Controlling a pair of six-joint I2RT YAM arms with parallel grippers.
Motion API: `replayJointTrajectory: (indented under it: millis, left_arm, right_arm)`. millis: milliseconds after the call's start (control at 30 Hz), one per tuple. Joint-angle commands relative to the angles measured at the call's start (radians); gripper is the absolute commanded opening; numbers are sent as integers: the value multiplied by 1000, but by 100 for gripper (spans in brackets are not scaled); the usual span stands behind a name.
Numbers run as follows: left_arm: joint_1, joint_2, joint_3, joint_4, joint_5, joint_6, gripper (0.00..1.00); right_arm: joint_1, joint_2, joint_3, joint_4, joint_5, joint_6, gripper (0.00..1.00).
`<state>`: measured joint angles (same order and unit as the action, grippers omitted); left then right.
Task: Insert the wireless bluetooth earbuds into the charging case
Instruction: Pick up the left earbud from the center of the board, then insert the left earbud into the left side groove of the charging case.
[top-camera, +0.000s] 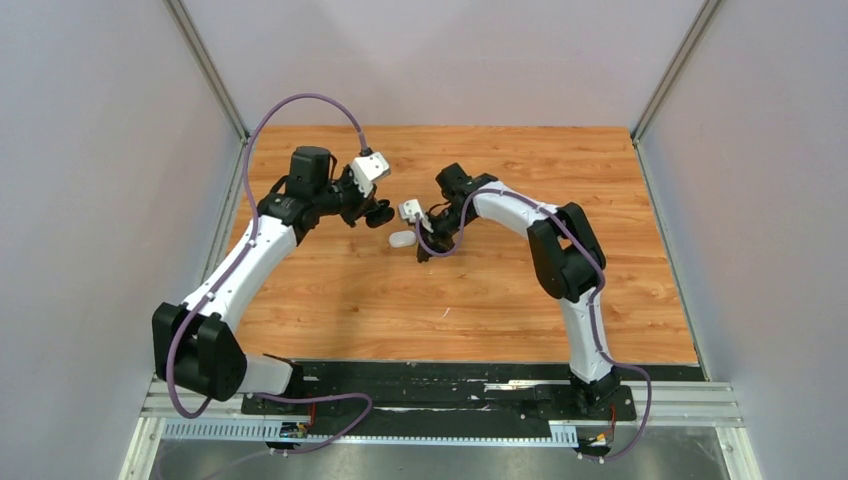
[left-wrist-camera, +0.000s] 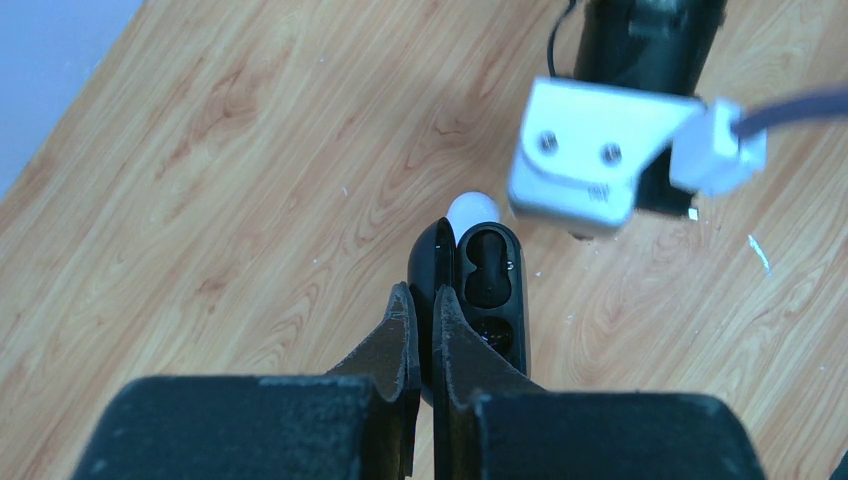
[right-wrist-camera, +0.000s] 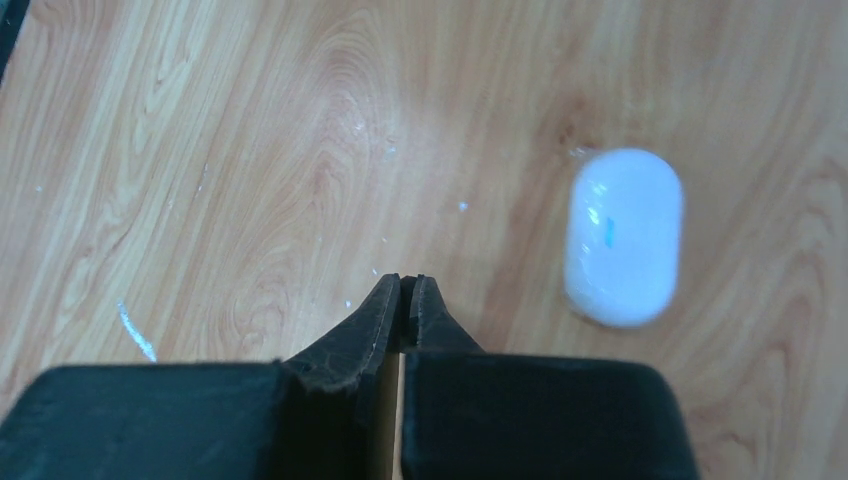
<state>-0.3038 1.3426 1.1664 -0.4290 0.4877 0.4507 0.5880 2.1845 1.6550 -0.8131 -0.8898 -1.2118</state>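
Two cases face you: the open black case (left-wrist-camera: 490, 290) pinched in the left gripper (left-wrist-camera: 421, 296), the white case (right-wrist-camera: 622, 236) frame-right. Sockets (left-wrist-camera: 487, 265) unreadable; right gripper (right-wrist-camera: 408, 285) closed, empty.

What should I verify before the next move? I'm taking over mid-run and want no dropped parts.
1. Black case held: ok, left fingers clamp it.
2. Black case open: ok, wells face the left wrist camera.
3. Wells filled: cannot tell, dark on dark.
4. Bud in right fingers: not ok, they are shut with nothing between them.
5. White case open: not ok, lid closed.
6. Loose buds in view: not ok, none visible.
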Motion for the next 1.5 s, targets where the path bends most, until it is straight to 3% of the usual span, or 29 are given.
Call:
replayJointTrajectory:
  millis: [0, 333, 567, 933, 1467]
  left_arm:
    - [6, 48, 55, 47, 43, -12, 0]
    - [-19, 230, 221, 107, 161, 48, 0]
    - [-76, 312, 328, 126, 230, 81, 0]
    - [-110, 282, 325, 240, 378, -7, 0]
    - [-125, 221, 287, 167, 339, 51, 0]
  right_arm:
    - [-89, -123, 71, -49, -119, 193, 0]
    - [-209, -352, 184, -114, -270, 367, 0]
    - [-182, -369, 282, 32, -316, 505, 0]
    - [-99, -413, 180, 178, -238, 399, 0]
    - [-63, -440, 128, 170, -140, 302, 0]
